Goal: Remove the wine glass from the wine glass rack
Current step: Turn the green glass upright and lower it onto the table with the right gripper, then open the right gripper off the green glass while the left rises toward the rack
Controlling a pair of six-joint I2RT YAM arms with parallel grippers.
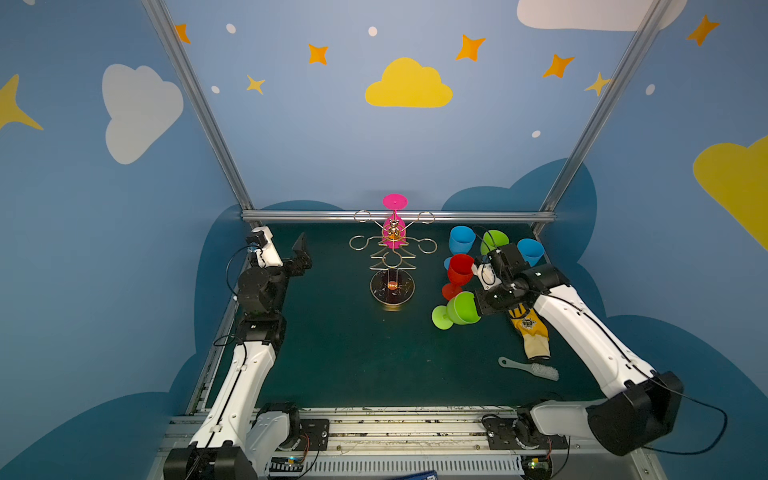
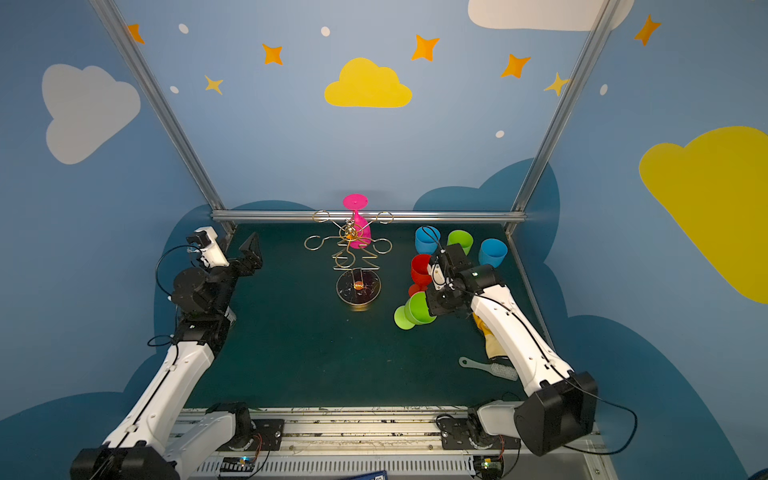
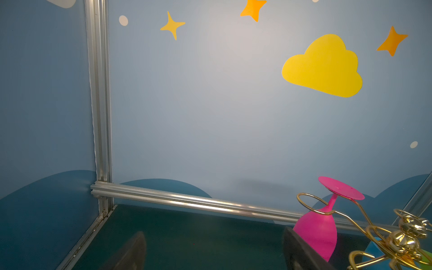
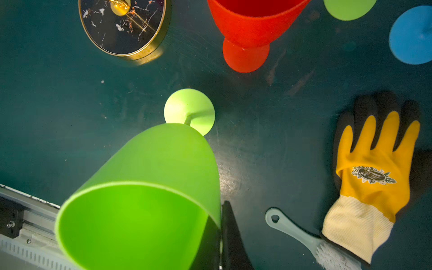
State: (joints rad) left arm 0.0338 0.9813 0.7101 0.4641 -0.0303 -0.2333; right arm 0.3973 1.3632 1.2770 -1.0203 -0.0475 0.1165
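**A:** What is the right end effector (image 1: 478, 308) doing?

**B:** It is clenched on the rim of a lime-green plastic wine glass (image 1: 457, 309). The glass tilts with its round foot toward 8 o'clock, low over the dark green bench (image 1: 332, 357).

**A:** And around it?

**B:** A red plastic wine glass (image 1: 459, 268) stands upright just beside it at 11 o'clock, with a blue plastic wine glass (image 1: 461, 239) beyond that. A yellow-and-black work glove (image 1: 530, 332) lies at 5 o'clock, and a grey scrubbing brush (image 1: 532, 369) lies past it.

**A:** The left end effector (image 1: 302, 255)?

**B:** Released, fingers (image 3: 131, 252) wide apart, at the bench's 10 o'clock, well apart from the glasses.

**A:** Where is the rack?

**B:** The tall gold wire wine glass rack (image 1: 392, 237) stands mid-bench on its round dark glossy base (image 4: 121, 25), at the right end effector's 9 o'clock. A pink plastic wine glass (image 3: 315, 231) hangs upside down on its 12 o'clock arm, foot uppermost.
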